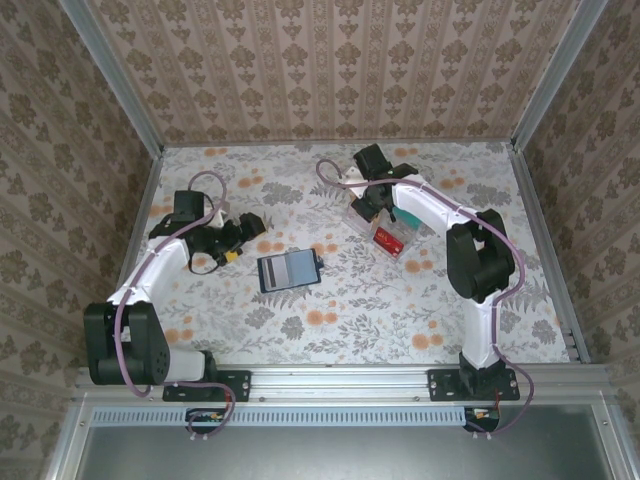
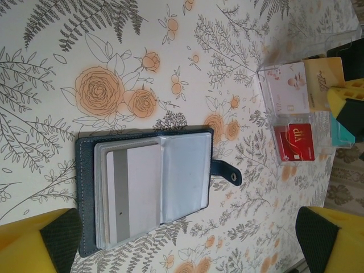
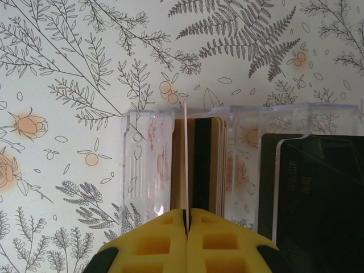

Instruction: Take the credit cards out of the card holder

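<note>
Right pincer point(image 3: 186, 215) clamped on tan card point(image 3: 186, 153), edge-on between clear tray point(image 3: 136, 165) walls | left pincer point(image 2: 187, 236) wide, near wallet point(image 2: 142, 187) open on counter point(image 2: 114, 45) | red card point(image 2: 296, 142) in tray

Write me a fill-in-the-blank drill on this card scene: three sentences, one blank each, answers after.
1. The card holder lies ___, its tab unfastened.
2. The red card in the clear tray reads ___.
3. The right pincer is ___ on a thin tan card.

Missing words: open; VIP; shut.
</note>
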Robot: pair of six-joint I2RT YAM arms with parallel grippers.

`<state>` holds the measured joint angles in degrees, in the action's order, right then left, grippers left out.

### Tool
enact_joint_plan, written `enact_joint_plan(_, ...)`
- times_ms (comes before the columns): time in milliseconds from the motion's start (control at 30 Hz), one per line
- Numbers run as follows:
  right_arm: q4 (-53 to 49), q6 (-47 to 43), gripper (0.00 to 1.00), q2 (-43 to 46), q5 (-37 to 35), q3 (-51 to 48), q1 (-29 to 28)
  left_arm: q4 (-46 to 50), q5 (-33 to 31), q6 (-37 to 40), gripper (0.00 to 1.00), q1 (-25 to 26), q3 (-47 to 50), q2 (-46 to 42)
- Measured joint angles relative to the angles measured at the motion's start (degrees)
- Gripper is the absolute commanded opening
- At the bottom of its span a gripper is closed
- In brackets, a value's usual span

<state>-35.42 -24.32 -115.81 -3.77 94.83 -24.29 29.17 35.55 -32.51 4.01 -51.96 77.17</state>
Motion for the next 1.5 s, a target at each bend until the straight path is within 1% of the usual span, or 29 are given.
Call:
enact_joint_plan(467, 1.5, 0.9, 0.14, -0.1, -0.4, -1.7, 0.5, 0.0, 0.0, 0.0, 1.00, -0.1, 0.4, 0.0)
enact_joint_plan(600, 2.0, 2.3, 0.23, -0.1, -0.5, -2.1, 1.0, 0.0, 0.0, 0.0, 1.00, -0.4, 0.6, 0.0)
enact_joint_plan(767, 2.2, 3.5, 0.28, 0.0, -0.6, -2.2, 1.5, 0.0, 0.0, 0.0, 1.00, -0.6, 1.0, 0.0)
enact_joint_plan(867, 2.2, 4.1, 0.33, 0.4, -0.6, -2.2, 1.5, 0.0, 0.0, 0.0, 1.00, -1.0, 1.1, 0.0)
enact_joint_plan(933, 2.3, 4.9, 0.39, 1.4, -0.6, -2.4, 1.5, 0.0, 0.0, 0.0, 1.00, -1.2, 1.3, 0.0)
enact_joint_plan(1067, 2.5, 6.7, 0.46, 4.5, -0.3, -2.8, 1.5, 0.0, 0.0, 0.0, 1.00, -1.6, 1.7, 0.0)
enact_joint_plan(1133, 2.6, 8.4, 0.54, 6.4, 0.1, -3.1, 1.5, 0.0, 0.0, 0.0, 1.00, -1.7, 1.8, 0.0)
enact_joint_plan(1167, 2.7, 9.4, 0.55, 7.1, 0.4, -3.3, 1.5, 0.0, 0.0, 0.0, 1.00, -1.7, 1.9, 0.0)
enact_joint_plan(1367, 2.9, 20.4, 0.59, 10.5, 2.9, -4.3, 1.0, -0.1, -0.1, 0.0, 1.00, -1.9, 2.6, 0.0)
enact_joint_plan(1433, 2.9, 24.6, 0.59, 11.4, 4.4, -5.5, 0.2, -0.4, -0.1, 0.0, 1.00, -1.9, 3.3, -0.1)
enact_joint_plan(1500, 3.0, 29.7, 0.60, 12.3, 5.8, -7.1, -1.7, -0.5, -0.4, 0.0, 1.00, -1.9, 4.2, -0.5)
